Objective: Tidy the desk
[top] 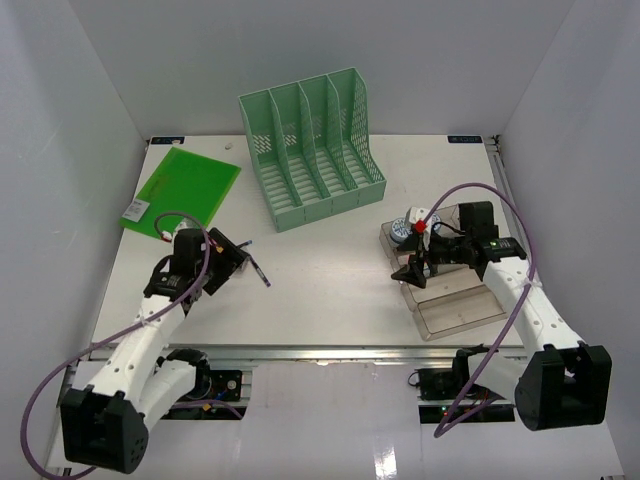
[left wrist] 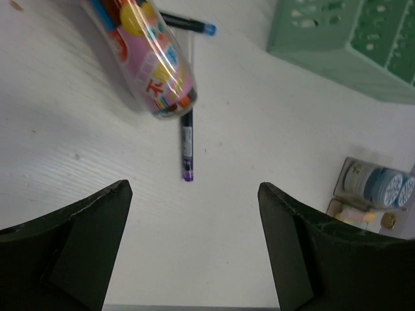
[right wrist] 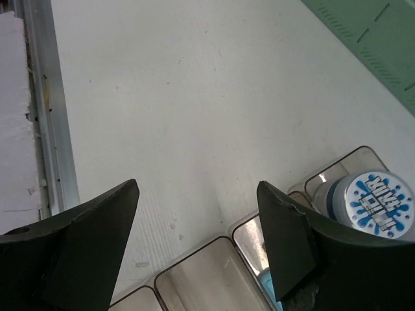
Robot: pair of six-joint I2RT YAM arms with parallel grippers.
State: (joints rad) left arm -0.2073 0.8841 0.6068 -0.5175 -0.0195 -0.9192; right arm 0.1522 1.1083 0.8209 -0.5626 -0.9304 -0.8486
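Note:
The white desk point(top: 330, 270) carries loose items. My left gripper point(top: 232, 258) is open and empty above it. In the left wrist view the gripper point(left wrist: 194, 249) hovers just short of a dark pen with a purple end point(left wrist: 187, 146). A clear tube with colourful print point(left wrist: 155, 61) lies across that pen, and a second pen with a blue cap point(left wrist: 189, 25) lies behind it. My right gripper point(top: 410, 273) is open and empty over the left end of the clear stepped tray point(top: 460, 300). The right wrist view shows its jaws point(right wrist: 198, 243) over empty tray compartments point(right wrist: 207, 275).
A green slotted file rack point(top: 315, 150) stands at the back centre. A green folder point(top: 185, 188) with a small white card point(top: 135, 210) lies back left. Round containers with blue-white lids point(right wrist: 376, 201) sit in the tray's far end. The metal front rail point(right wrist: 45, 129) runs along the near edge.

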